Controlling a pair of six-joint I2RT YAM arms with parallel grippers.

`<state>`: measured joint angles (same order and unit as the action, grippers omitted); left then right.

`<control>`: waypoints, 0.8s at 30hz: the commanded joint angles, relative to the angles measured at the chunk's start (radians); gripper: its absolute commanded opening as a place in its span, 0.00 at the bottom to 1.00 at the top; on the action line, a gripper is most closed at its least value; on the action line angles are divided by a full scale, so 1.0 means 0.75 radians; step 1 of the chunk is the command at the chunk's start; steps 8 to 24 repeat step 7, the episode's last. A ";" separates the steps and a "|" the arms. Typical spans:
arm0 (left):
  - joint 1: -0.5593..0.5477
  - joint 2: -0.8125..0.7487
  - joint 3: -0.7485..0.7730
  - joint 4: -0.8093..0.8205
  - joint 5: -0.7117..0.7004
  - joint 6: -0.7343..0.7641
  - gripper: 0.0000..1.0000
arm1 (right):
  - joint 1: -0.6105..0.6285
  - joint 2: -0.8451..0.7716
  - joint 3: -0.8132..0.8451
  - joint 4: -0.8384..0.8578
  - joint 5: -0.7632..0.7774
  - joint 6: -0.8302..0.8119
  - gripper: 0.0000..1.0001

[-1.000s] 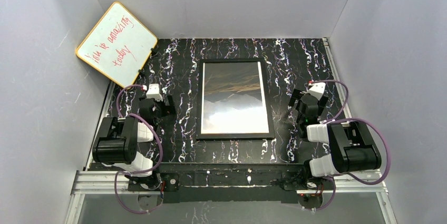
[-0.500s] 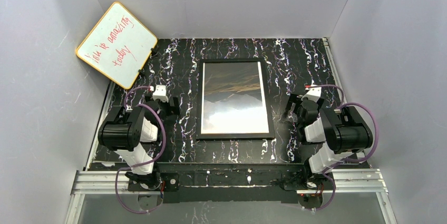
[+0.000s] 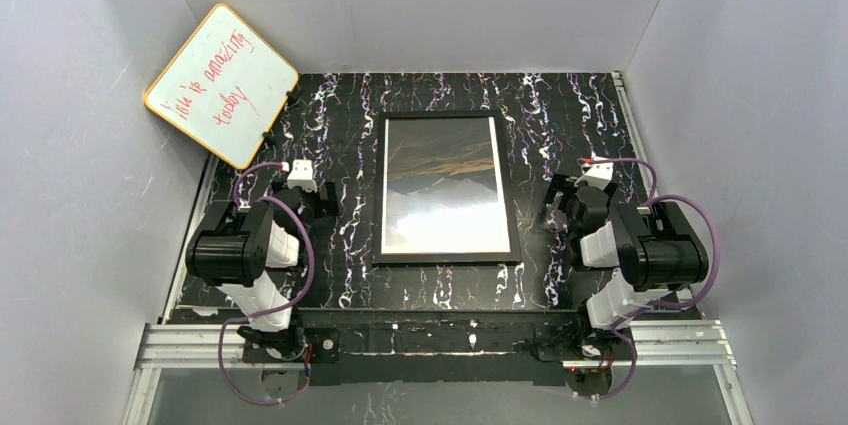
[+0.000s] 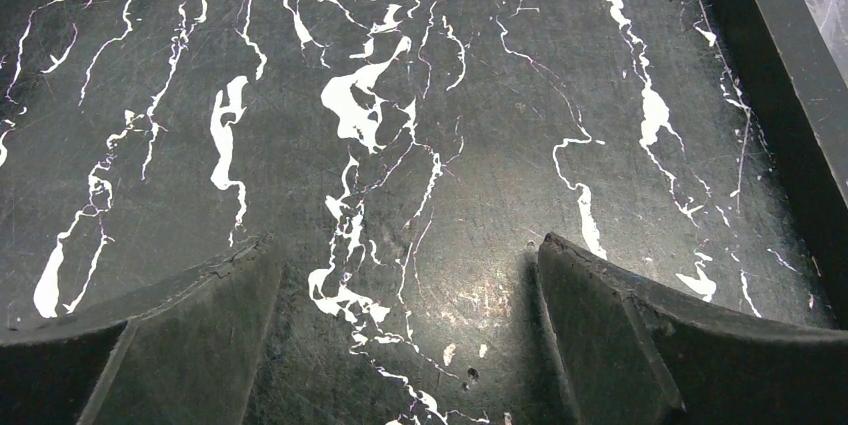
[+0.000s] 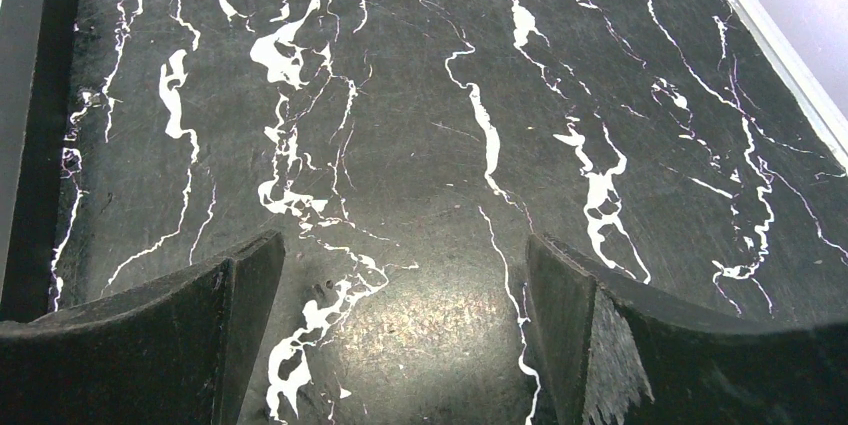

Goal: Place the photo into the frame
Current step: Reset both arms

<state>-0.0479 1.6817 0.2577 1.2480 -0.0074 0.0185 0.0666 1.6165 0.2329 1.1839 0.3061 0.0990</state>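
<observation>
Top view: the frame (image 3: pixel 445 258) is laid flat in the middle, long axis running near-to-far, with the photo (image 3: pixel 443 195) seen inside it. The left gripper (image 3: pixel 322 201) and right gripper (image 3: pixel 556 203) are parked either side, about equally near, both spread wide and empty.

Left wrist: the frame edge (image 4: pixel 790 55) is caught off to the right of the fingers.

Right wrist: it's found to the left (image 5: pixel 25 95).
</observation>
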 commanded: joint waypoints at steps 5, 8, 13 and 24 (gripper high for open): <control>-0.004 0.001 0.012 -0.004 -0.039 0.011 0.98 | -0.003 -0.026 0.012 0.066 -0.006 -0.005 0.99; -0.004 -0.008 0.002 -0.002 -0.037 0.006 0.98 | -0.003 -0.026 0.012 0.066 -0.007 -0.005 0.99; -0.004 -0.008 0.002 -0.002 -0.037 0.006 0.98 | -0.003 -0.026 0.012 0.066 -0.007 -0.005 0.99; -0.004 -0.008 0.002 -0.002 -0.037 0.006 0.98 | -0.003 -0.026 0.012 0.066 -0.007 -0.005 0.99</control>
